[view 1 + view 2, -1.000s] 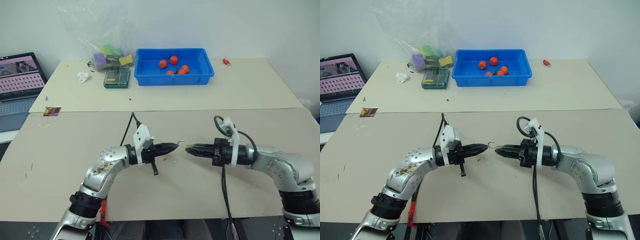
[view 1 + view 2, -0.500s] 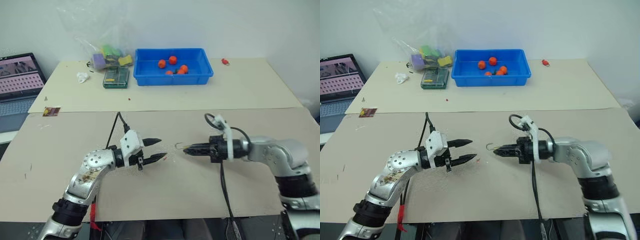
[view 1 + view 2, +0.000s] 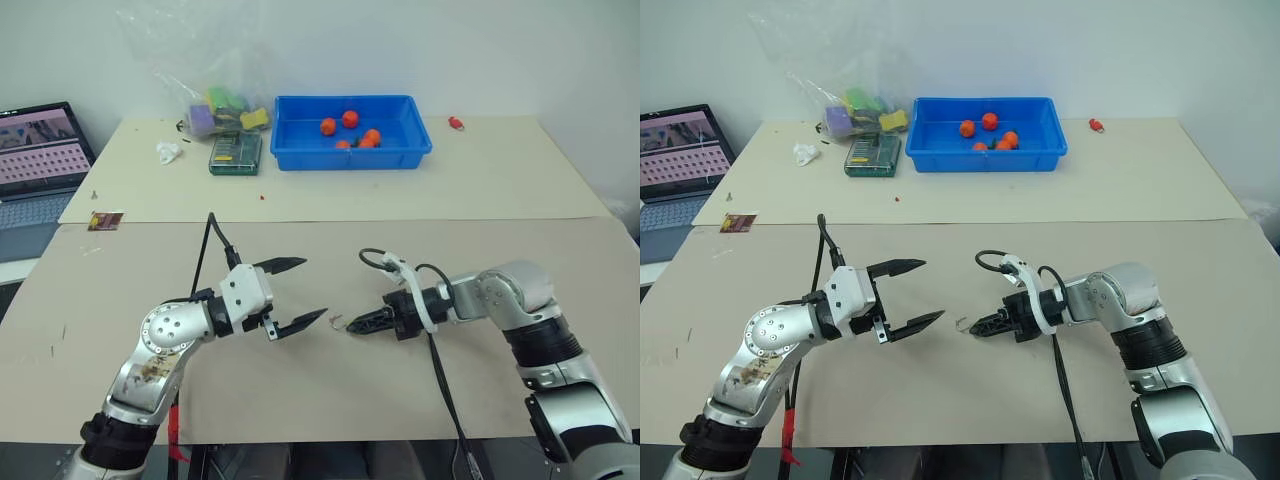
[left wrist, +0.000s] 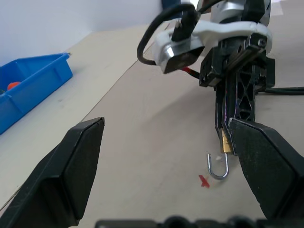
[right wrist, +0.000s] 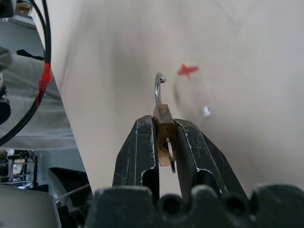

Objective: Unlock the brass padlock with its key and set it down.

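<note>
- Pinching the brass padlock (image 5: 164,134) between the narrowed fingers of the right gripper (image 3: 356,324), shackle (image 4: 218,166) swung out like a hook and pointing away from the wrist, so lock apparently already opened.
- Tilting right gripper down toward the beige table (image 3: 330,250), padlock hanging just above the surface near a small red scrap (image 4: 204,181); likely lining up to set the lock down.
- Holding left gripper (image 3: 297,293) spread wide and empty, level, just beside the right gripper's tip; likely clear of the lock to leave room for the set-down.
- Showing a thin silvery piece, probably the key (image 5: 169,151), against the padlock's body between the right fingers; too small to say whether seated in the keyhole.
- Hiding most of the padlock's body behind the right fingertips in the head views, only a tiny glint readable there.
- Blocking part of the lock in the left wrist view with the left gripper's own finger (image 4: 268,166).
- Not telling whether the shackle tip is touching the table or hovering.
- Sitting well apart at the far side: blue bin (image 3: 410,151) with orange-red balls (image 3: 350,119), plastic bag (image 3: 190,70) of items, laptop (image 3: 40,150) cut off at the frame edge.
</note>
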